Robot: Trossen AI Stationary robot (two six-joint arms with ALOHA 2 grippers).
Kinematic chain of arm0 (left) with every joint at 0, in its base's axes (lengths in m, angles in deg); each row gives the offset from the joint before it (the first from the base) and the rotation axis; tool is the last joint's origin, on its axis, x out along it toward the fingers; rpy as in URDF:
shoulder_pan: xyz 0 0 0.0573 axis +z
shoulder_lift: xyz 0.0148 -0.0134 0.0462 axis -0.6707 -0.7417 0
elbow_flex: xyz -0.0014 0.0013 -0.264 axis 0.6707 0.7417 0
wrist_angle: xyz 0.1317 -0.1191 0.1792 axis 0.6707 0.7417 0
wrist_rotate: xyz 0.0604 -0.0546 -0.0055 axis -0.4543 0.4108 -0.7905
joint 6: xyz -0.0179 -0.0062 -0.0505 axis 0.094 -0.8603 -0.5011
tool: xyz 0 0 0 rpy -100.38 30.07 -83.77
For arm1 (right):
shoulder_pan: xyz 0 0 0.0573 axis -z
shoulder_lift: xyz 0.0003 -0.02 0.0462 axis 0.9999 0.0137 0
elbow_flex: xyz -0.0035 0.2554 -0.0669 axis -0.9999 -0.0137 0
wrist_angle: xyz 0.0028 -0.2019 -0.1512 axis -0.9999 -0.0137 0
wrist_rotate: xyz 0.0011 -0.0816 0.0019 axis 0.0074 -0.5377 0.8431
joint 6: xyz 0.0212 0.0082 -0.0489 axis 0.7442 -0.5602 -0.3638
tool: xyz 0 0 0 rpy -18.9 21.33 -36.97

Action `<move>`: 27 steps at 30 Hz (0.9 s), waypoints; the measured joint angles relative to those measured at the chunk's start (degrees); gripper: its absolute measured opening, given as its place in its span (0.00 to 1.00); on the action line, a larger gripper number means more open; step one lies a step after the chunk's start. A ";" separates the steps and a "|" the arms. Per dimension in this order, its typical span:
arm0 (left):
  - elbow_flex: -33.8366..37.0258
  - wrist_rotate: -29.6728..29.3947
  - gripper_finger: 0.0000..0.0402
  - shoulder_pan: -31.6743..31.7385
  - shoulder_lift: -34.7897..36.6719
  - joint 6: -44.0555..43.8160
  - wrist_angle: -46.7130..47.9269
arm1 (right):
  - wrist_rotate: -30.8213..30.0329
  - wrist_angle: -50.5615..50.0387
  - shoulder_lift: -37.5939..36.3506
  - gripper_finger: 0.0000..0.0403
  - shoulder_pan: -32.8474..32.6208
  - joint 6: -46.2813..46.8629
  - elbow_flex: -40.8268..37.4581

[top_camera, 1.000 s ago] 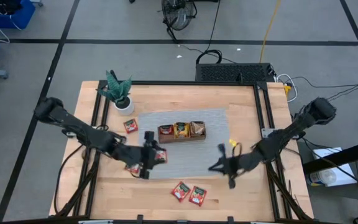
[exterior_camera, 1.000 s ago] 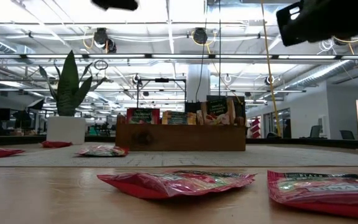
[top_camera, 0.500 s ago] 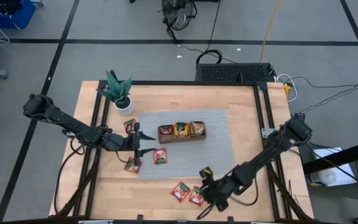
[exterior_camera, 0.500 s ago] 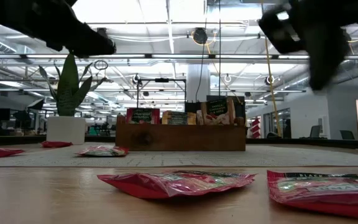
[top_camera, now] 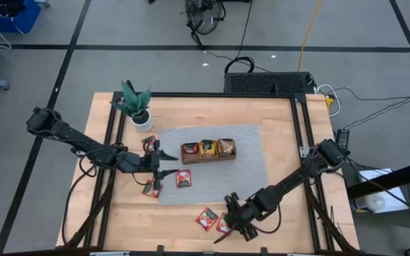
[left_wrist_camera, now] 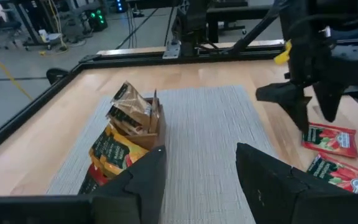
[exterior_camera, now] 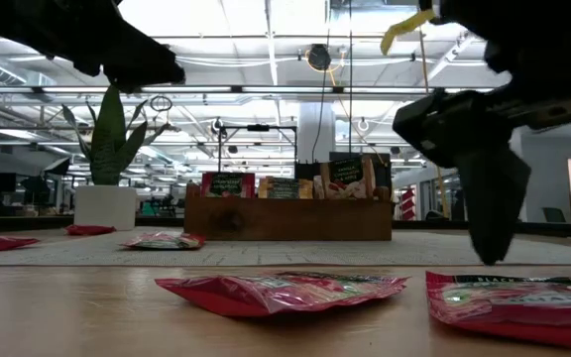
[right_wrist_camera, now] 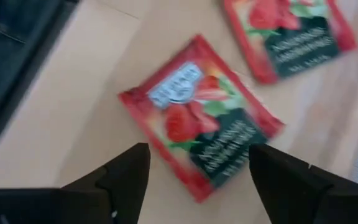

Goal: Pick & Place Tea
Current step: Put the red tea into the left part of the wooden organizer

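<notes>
The spread right gripper (top_camera: 228, 226) is shown directly above a flat red square tea sachet (right_wrist_camera: 199, 115) at the table's 6 o'clock edge, nearer than the open left gripper (top_camera: 156, 161) at 9 o'clock.

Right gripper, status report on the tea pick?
Right gripper open above red sachet, not gripping. Left gripper open, empty, beside tray. Nothing in the way.
</notes>
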 joint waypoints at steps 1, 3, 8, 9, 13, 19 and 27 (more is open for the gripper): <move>0.00 0.00 0.49 0.00 0.00 -0.15 0.04 | -0.49 0.16 -0.06 0.63 0.40 -0.23 -0.44; 0.00 0.02 0.49 0.00 0.00 -0.14 0.42 | -2.43 0.12 -0.04 0.63 1.19 -0.76 -1.53; 0.00 0.27 0.49 -0.06 0.00 -0.05 0.42 | -3.05 3.06 -0.47 0.62 2.99 -0.22 -6.07; 0.00 0.28 0.49 -0.04 0.00 -0.07 0.44 | -3.07 3.95 -0.49 0.62 3.20 -0.10 -7.29; -0.02 0.30 0.49 -0.04 0.00 0.08 0.52 | -1.87 6.68 -0.44 0.62 3.61 0.20 -10.62; -0.02 0.33 0.49 -0.04 0.00 0.10 0.52 | -1.15 10.63 -0.30 0.55 3.74 0.90 -13.52; -0.04 0.35 0.49 -0.04 0.00 -0.11 0.52 | -4.32 10.42 -2.08 0.35 3.43 1.09 -14.42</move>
